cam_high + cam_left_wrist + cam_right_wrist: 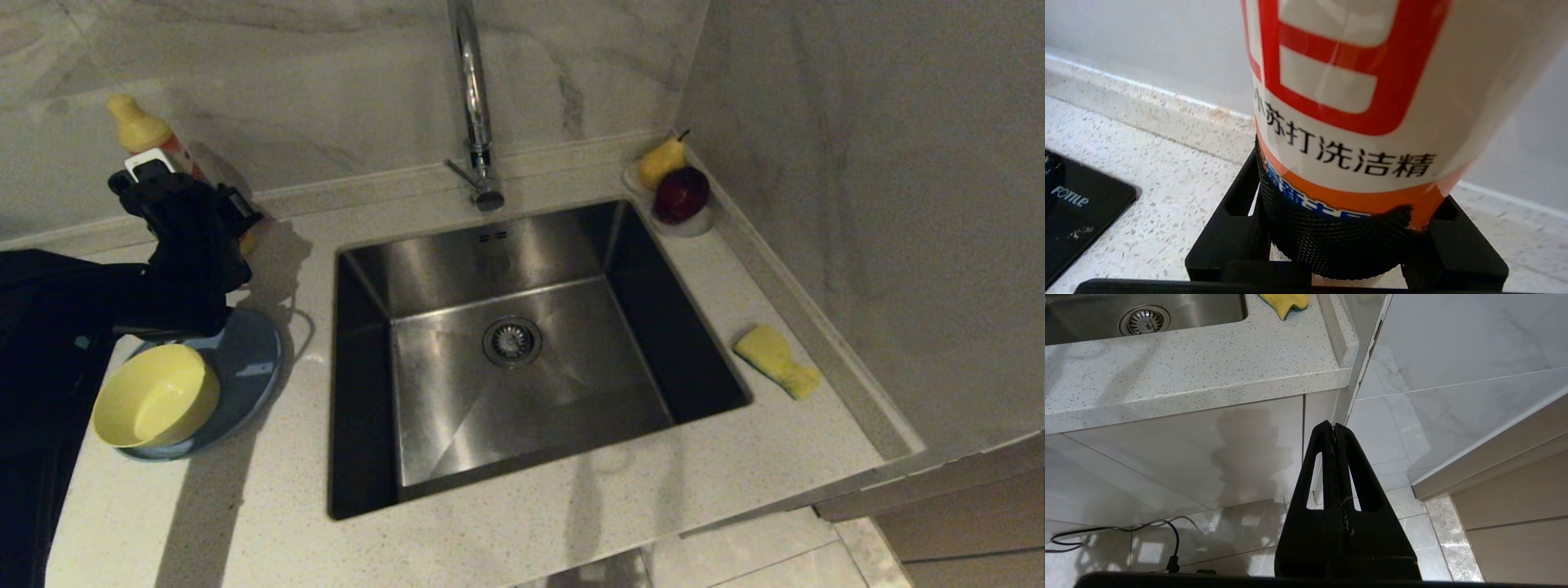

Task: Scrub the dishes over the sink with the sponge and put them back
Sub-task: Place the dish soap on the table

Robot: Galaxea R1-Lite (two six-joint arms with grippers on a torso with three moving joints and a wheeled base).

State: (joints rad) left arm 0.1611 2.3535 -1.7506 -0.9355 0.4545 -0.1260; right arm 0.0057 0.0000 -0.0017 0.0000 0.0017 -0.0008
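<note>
My left gripper [184,200] is at the back left of the counter, shut on an orange-and-white detergent bottle [1355,102] with a yellow cap [135,122]. Its fingers [1229,212] press the bottle's lower part from both sides. Just in front of that arm, a pale yellow bowl [155,396] sits on a flat light-blue plate [249,359]. The steel sink [457,408] is empty. To the right of the sink, the yellow sponge [775,361] lies on the counter. My right gripper [1333,426] hangs shut and empty below the counter edge, in front of the cabinet.
A tall chrome tap [473,106] rises behind the sink. A yellow pear [660,159] and a red apple [680,194] sit in a small dish in the back right corner. A black hob [1077,216] lies beside the bottle. Walls close off the back and right.
</note>
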